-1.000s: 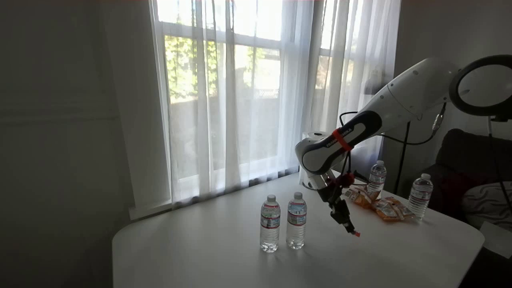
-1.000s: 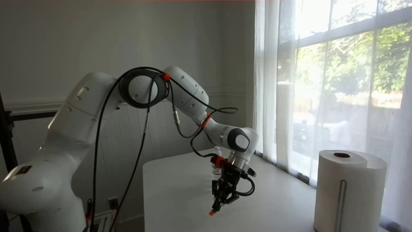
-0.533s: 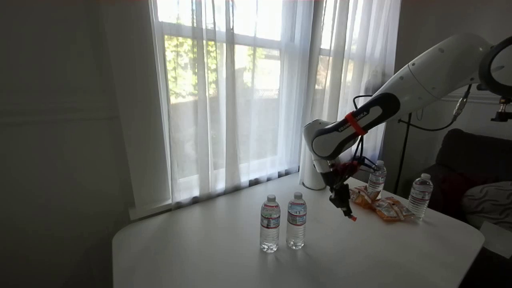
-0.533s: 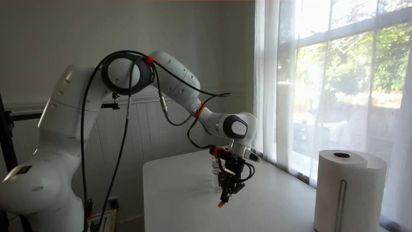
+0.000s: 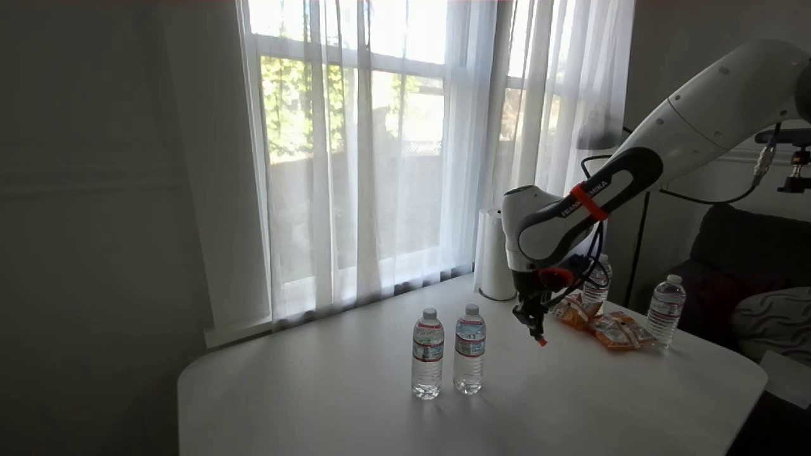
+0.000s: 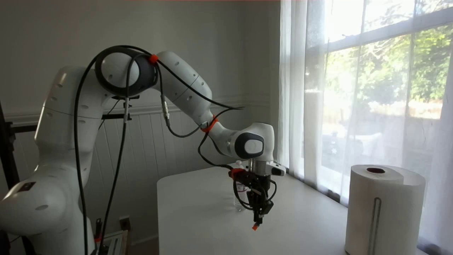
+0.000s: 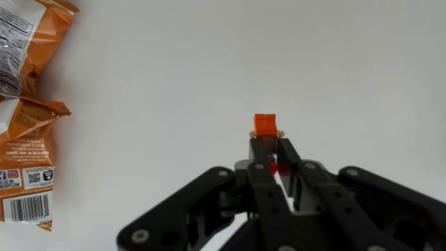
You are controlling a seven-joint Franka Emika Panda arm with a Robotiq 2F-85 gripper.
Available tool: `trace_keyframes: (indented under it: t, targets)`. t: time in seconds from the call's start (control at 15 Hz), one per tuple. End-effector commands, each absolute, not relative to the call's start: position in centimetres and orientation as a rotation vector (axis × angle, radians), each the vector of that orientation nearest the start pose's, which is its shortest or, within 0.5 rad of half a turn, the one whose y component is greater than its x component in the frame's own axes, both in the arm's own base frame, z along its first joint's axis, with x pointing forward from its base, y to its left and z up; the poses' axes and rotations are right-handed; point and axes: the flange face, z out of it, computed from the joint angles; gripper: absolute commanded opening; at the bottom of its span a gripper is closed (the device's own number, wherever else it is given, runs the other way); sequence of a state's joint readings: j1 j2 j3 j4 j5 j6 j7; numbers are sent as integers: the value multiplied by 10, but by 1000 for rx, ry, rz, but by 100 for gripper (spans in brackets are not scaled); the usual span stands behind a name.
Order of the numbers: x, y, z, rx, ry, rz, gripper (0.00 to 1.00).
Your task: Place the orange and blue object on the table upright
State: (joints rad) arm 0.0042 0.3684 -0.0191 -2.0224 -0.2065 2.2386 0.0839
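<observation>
A black two-fingered gripper (image 7: 270, 143) clasped the tilted, blocky orange plastic-looking object (image 7: 265, 124) over the pale-grey table (image 7: 156, 104); upright placement probably required squaring it before release.

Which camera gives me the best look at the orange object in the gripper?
The wrist view: the orange object shows largest there, its end jutting beyond the gripper, though the fingers hide part of it. In both exterior views it is just a small orange tip below the gripper.

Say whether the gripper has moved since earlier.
Yes: in an exterior view, the gripper has moved rightward in the picture, its tip nearer the paper roll.
</observation>
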Motion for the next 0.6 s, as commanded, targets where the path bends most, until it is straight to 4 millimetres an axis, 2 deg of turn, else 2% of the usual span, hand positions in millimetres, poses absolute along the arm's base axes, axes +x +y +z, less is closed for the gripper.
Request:
trace_keyframes:
  t: [0.0, 0.13, 0.2, 0.27, 0.33, 0.53]
  targets:
    - [566, -13, 258, -3342, 13, 8, 3]
    - [562, -12, 255, -3361, 41, -93, 3]
    - [561, -12, 251, -3368, 28, -88, 3]
    - [575, -15, 247, -3347, 13, -30, 3]
    - [573, -14, 246, -3348, 15, -30, 14]
    - [574, -14, 245, -3348, 15, -31, 14]
